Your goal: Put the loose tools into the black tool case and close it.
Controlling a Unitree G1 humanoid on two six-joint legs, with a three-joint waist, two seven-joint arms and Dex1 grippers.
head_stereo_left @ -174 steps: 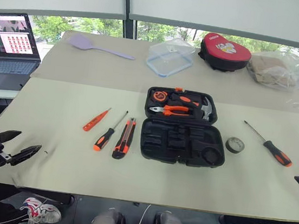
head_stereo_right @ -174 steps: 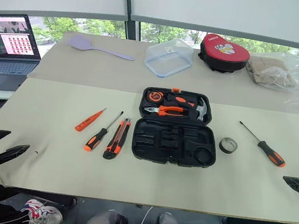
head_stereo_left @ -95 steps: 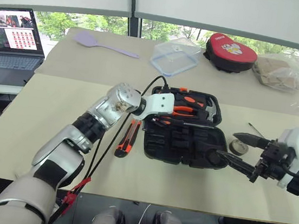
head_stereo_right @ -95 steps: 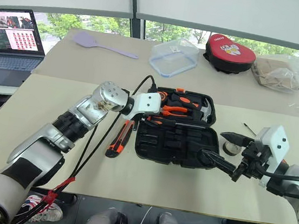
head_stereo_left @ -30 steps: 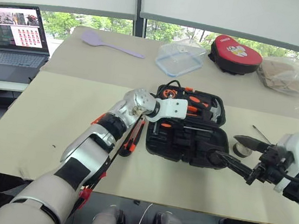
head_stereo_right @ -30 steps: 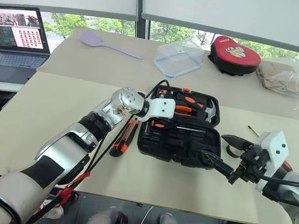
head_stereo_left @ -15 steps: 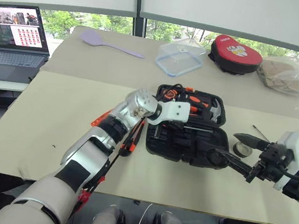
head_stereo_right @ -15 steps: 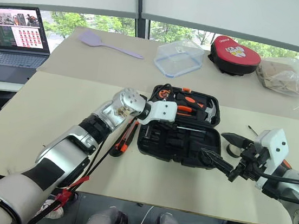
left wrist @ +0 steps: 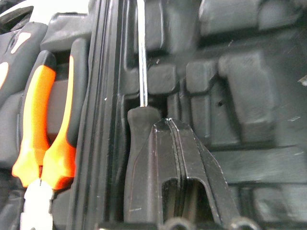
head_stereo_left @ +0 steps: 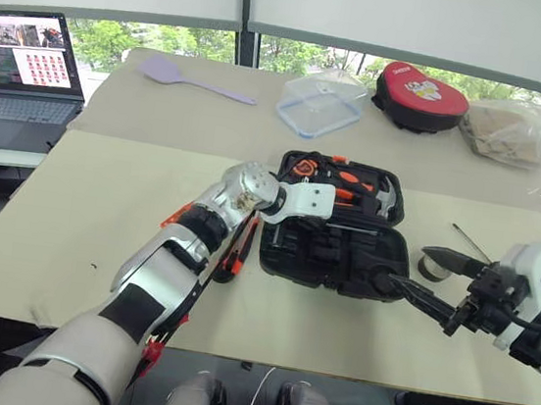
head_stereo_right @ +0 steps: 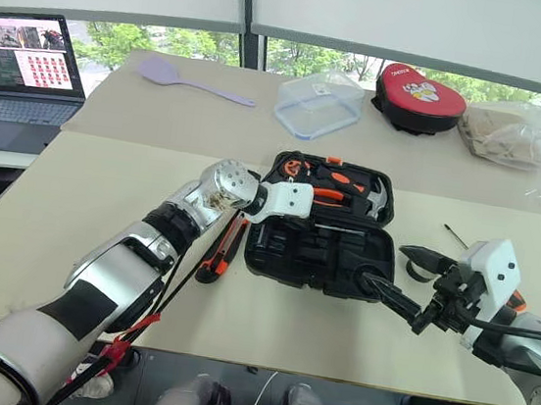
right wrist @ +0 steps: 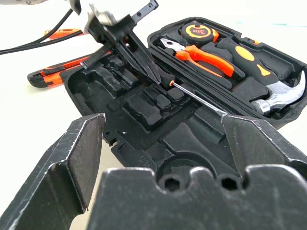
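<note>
The black tool case [head_stereo_left: 313, 273] lies open at the table's middle. One black-and-orange screwdriver [left wrist: 139, 163] lies in its near half along the hinge. My left gripper [left wrist: 169, 123] is shut, its tips against that screwdriver's handle, holding nothing. My right gripper [head_stereo_left: 409, 264] hangs open by the case's near right corner. The grey tape roll [head_stereo_left: 430, 270] sits just behind it. Another screwdriver [head_stereo_left: 469, 237] lies further right, handle partly hidden. Left of the case lie the utility knife [head_stereo_left: 235, 252] and the slim orange screwdriver [head_stereo_left: 175, 216], both partly under my left arm.
Pliers [head_stereo_left: 347, 182], a tape measure and a hammer [head_stereo_left: 385, 192] fill the case's far half. At the back stand a laptop [head_stereo_left: 20, 73], a purple spatula [head_stereo_left: 173, 74], a clear container [head_stereo_left: 320, 102], a red pouch [head_stereo_left: 421, 85] and a plastic bag [head_stereo_left: 516, 129].
Since the earliest frames the left arm reached over the case and the screwdriver from its left now lies inside. The right gripper rose beside the case. Over the last second only the left gripper moved.
</note>
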